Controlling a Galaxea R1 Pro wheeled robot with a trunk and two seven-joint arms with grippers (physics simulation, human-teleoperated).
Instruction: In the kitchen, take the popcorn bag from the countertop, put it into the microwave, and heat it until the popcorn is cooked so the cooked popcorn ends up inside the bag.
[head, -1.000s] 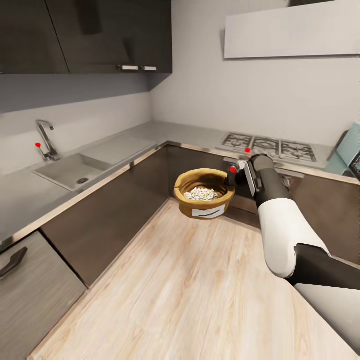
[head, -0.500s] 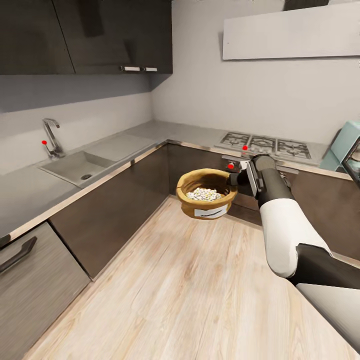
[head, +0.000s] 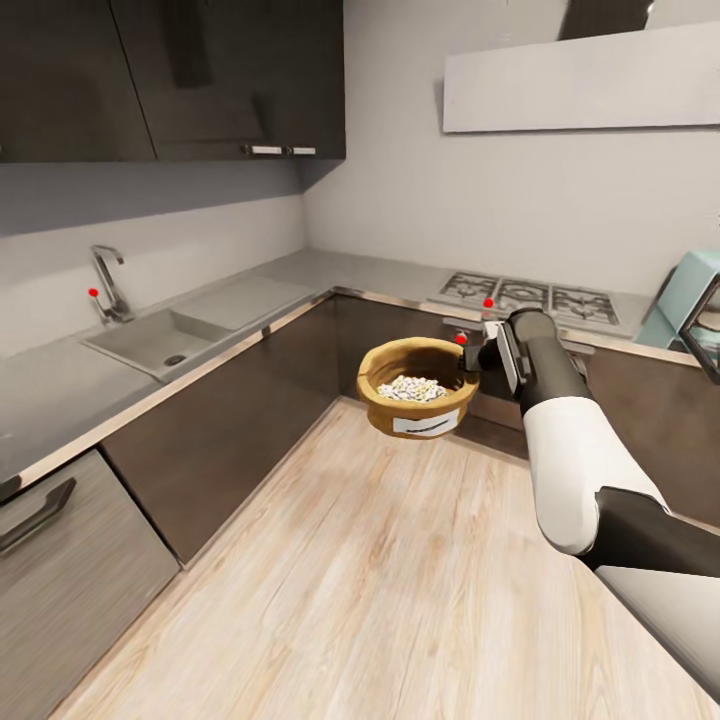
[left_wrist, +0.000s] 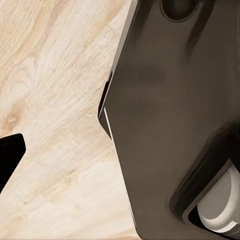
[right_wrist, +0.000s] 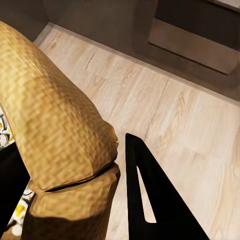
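**One popcorn bag held in the air by my right arm, in the kitchen corner**

From the head camera I see one popcorn bag (head: 417, 400), brown with a rolled rim and one white label on its side. My right gripper (head: 466, 360) is clamped on the rim of the bag, at the side nearest the arm. The bag hangs above the light wood floor (head: 400, 580), in front of the dark cabinets, not touching anything else. Inside it lies one heap of pale popcorn (head: 410, 387).

In the right wrist camera, the rolled rim of the bag (right_wrist: 55, 130) is pinched between two dark fingers (right_wrist: 150, 200), one on each side of it.

One grey countertop (head: 60, 390) runs around the corner. It carries one sink (head: 160, 340) with one tap (head: 105, 280) on the left run, and one gas hob (head: 525, 297) on the far run. At the right edge of the head view I see part of one pale mint microwave (head: 690, 300), well apart from the bag.

The left wrist camera shows wood floor and a dark body panel (left_wrist: 170, 120); one dark fingertip of the left gripper (left_wrist: 10, 155) pokes in at the edge. I cannot tell whether that gripper is open or closed.
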